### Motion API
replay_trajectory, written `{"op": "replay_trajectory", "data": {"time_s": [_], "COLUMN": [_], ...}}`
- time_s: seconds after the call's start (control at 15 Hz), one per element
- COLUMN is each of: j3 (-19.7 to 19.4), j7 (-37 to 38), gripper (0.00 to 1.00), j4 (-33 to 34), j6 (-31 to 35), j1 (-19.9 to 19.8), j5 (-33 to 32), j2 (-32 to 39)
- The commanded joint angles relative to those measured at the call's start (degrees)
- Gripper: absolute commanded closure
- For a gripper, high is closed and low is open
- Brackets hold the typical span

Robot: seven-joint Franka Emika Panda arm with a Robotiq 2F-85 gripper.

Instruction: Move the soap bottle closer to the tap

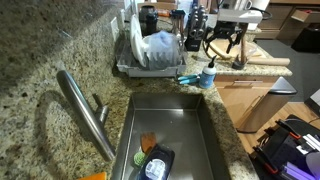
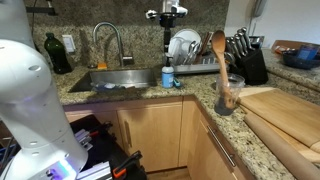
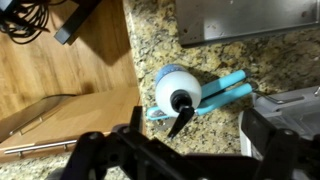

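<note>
Black gripper (image 3: 190, 140), jaws spread wide and holding nothing, hanging in the air above the soap bottle (image 3: 176, 88) without touching it. In the wrist view, two dark angular fingers (image 3: 272, 140) framing the bottom edge, with the bottle's round white collar and dark pump head just beyond them. In an exterior view, poised well above the bottle (image 2: 168, 76).

Small, white and blue, standing upright on the speckled granite counter (image 3: 150, 40), just beside a corner of the steel sink (image 1: 185, 120). Lying flat next to it, a teal-blue tool (image 3: 226, 92) with a forked plastic handle; touching or not, cannot tell. Near that, a dish rack (image 1: 130, 68) holding pale plates.

Well apart from the bottle, on the opposite side of the basin, the tap (image 1: 85, 112): brushed steel, thick tubular spout, small lever handle. Down in the basin, a dark tray (image 1: 158, 163) and an orange item (image 1: 148, 141).

Farther along the counter, a wooden spoon (image 2: 219, 50) upright in a holder, a dark knife block (image 2: 247, 62), a pale wooden cutting board (image 2: 290, 110), and smooth wood cabinet fronts (image 2: 150, 130) below.
</note>
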Motion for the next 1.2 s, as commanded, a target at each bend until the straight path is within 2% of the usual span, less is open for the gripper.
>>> {"op": "replay_trajectory", "data": {"time_s": [0.0, 0.2, 0.47, 0.53, 0.8, 0.93, 1.13], "j3": [0.1, 0.0, -1.0, -0.5, -1.0, -1.1, -1.0], "j7": [-0.4, -0.5, 4.1, 2.1, 3.3, 3.3, 3.4], "gripper": [0.00, 0.00, 0.00, 0.00, 0.00, 0.00, 0.00], "j4": [0.1, 0.1, 0.5, 0.1, 0.1, 0.9, 0.2], "j6": [0.5, 1.4, -1.0, 0.5, 0.0, -2.4, -1.1], "j1": [-0.3, -0.6, -0.9, -0.6, -0.6, -1.1, -0.7], "j5": [1.6, 2.6, -1.4, 0.0, -0.9, 2.6, 1.5], "j2": [0.4, 1.2, 2.8, 1.6, 2.6, 3.0, 2.6]}}
